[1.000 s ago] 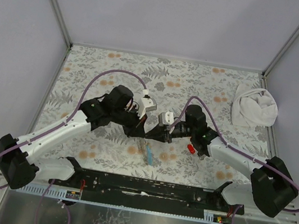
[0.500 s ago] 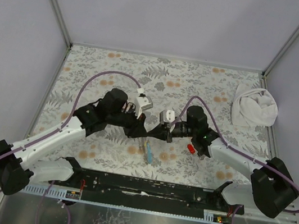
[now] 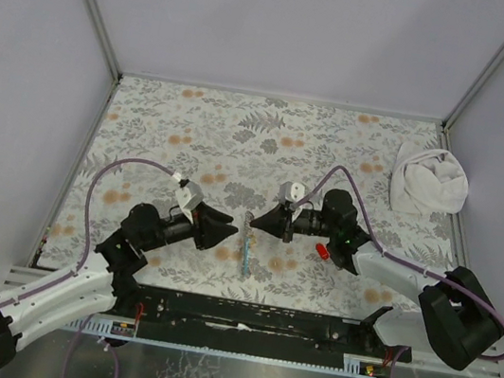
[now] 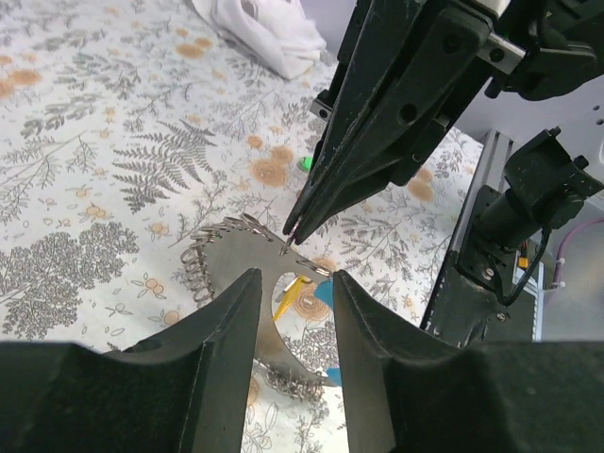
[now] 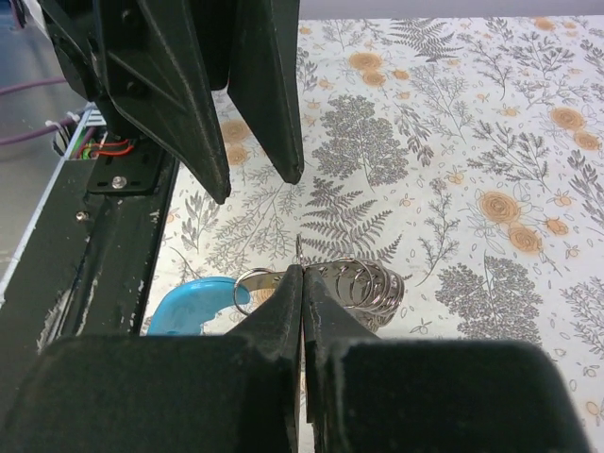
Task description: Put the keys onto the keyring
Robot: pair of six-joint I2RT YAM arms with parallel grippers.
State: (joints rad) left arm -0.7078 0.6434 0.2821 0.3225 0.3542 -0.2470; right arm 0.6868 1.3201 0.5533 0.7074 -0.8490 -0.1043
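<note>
My left gripper [image 3: 232, 231] has backed off toward 8 o'clock, jaws apart and empty. My right gripper [image 3: 253, 220] stays pinched on the keyring [image 3: 249, 252] at mid-table, so I judge a key needs fetching.

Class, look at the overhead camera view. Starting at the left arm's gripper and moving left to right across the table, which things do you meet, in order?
left gripper → keyring → red key → white cloth
</note>
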